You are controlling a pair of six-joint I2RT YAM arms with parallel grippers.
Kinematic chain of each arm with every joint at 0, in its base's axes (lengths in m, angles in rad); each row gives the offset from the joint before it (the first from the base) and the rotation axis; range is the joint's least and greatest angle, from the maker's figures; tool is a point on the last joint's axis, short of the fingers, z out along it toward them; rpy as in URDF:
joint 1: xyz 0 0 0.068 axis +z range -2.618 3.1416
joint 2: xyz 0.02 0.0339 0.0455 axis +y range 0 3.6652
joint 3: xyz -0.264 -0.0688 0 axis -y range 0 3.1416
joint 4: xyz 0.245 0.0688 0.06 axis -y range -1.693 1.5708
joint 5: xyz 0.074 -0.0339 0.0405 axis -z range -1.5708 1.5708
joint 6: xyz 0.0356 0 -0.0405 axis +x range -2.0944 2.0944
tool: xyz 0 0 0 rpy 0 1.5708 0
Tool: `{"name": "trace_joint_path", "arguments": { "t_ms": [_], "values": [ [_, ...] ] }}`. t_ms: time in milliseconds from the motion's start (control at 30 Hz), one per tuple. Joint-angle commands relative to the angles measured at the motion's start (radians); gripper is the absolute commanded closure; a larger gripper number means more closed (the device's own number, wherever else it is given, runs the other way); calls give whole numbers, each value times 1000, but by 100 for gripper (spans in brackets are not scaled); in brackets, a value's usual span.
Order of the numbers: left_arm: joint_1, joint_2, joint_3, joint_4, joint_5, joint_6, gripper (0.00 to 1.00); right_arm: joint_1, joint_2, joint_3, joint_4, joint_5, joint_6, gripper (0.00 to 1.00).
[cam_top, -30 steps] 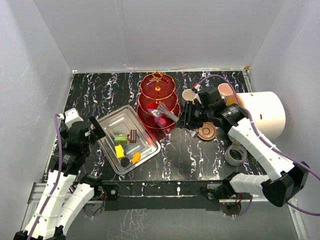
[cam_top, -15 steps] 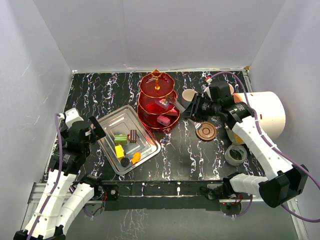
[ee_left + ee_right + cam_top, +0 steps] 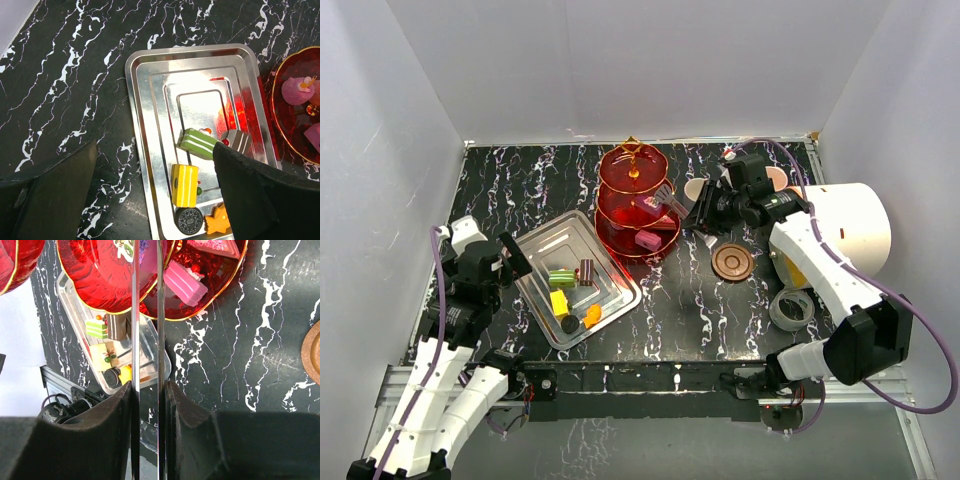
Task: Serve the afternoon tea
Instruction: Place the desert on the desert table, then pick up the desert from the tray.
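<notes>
**Black marble bench, white walls: right arm at the stand**

Black, white-veined bench [image 3: 520, 190], plain white walls on three sides. Left arm is folded back at the near-left edge. Left end effector [image 3: 154, 146] is wide open, holding nothing, hanging over the silver tray [image 3: 150, 125]. Tray holds block sweets [image 3: 197, 142]: green, yellow, brown, a dark round one, an orange one. Red three-tier stand [image 3: 638, 200] is upright mid-bench, just right of the tray, with a pink block [image 3: 186, 284] on its bottom tier. Right arm is stretched forward and leftward. Right end effector [image 3: 148, 390] is clamped on silver tongs [image 3: 135, 340], tips at the middle tier; can't tell what they pinch. Pale cup [image 3: 696, 190] and pinkish cup [image 3: 775, 180] sit beside the wrist. Brown saucer [image 3: 732, 262] is nearer, white cylinder [image 3: 845, 225] far right.
</notes>
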Motion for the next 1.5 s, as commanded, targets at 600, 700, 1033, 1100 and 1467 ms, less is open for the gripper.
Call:
{"name": "trace_joint_path", "arguments": {
  "t_ms": [600, 700, 1033, 1100, 1467],
  "values": [
    [-3, 16, 27, -2, -2, 8, 1, -10, -148, 156, -193, 206, -150, 62],
    [-3, 16, 26, 2, 1, 11, 1, -10, -216, 125, -231, 168, -162, 63],
    [-3, 33, 27, 9, 20, 22, 1, -10, -415, 41, -353, -43, -254, 63],
    [-3, 40, 28, 10, 22, 24, 1, -10, -431, 31, -374, -116, -281, 63],
    [-3, 116, 27, 58, 63, 79, 1, -3, -437, -5, -370, -324, -351, 64]
  ]
}}
